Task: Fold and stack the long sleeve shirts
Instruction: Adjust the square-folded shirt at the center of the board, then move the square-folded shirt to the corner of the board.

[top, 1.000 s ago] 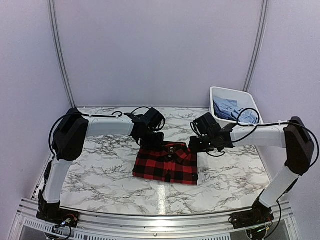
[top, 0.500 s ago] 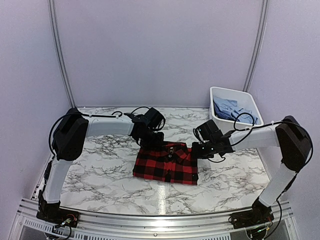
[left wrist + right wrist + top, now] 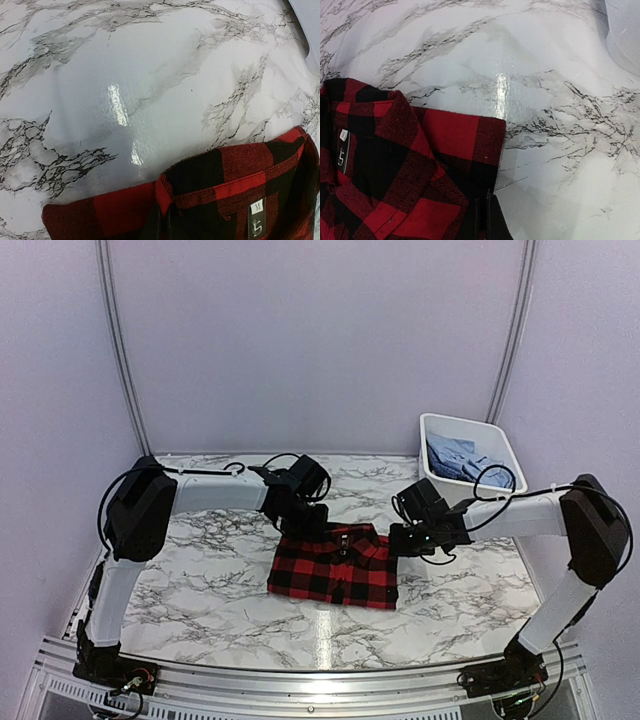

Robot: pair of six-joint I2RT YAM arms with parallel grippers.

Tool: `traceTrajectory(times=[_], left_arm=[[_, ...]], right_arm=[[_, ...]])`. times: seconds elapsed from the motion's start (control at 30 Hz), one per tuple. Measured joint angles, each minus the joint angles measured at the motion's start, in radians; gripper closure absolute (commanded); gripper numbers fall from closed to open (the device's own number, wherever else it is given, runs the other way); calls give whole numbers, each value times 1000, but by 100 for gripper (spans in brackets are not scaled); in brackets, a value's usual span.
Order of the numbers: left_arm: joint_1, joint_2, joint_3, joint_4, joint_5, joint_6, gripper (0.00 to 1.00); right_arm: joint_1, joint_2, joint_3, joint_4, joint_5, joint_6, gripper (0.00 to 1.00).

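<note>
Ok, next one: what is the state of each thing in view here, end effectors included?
flannel shirt: folded into a rectangle, flat on the table, collar at the far edge.
left end effector: shut on the flannel shirt's far edge, left of the collar.
right end effector: shut on the flannel shirt's far right corner.
light blue shirts: unfolded, heaped in the tub.
white tub: upright, at the far right corner.

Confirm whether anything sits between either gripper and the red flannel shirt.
Nothing visible does. The left gripper and the right gripper are each shut directly on the flannel shirt's far edge, one near each shoulder corner.
</note>
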Motion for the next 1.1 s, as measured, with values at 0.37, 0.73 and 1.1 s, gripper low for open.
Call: traceTrajectory(times=[0.37, 0.73, 1.1], left_arm=[[2, -2, 23, 0, 3, 17, 51], [41, -245, -98, 0, 15, -23, 32], [76, -376, -247, 1, 34, -63, 32]], right_arm=[[7, 23, 4, -61, 40, -5, 74], [293, 6, 232, -146, 92, -7, 73], [402, 263, 279, -106, 80, 36, 70]])
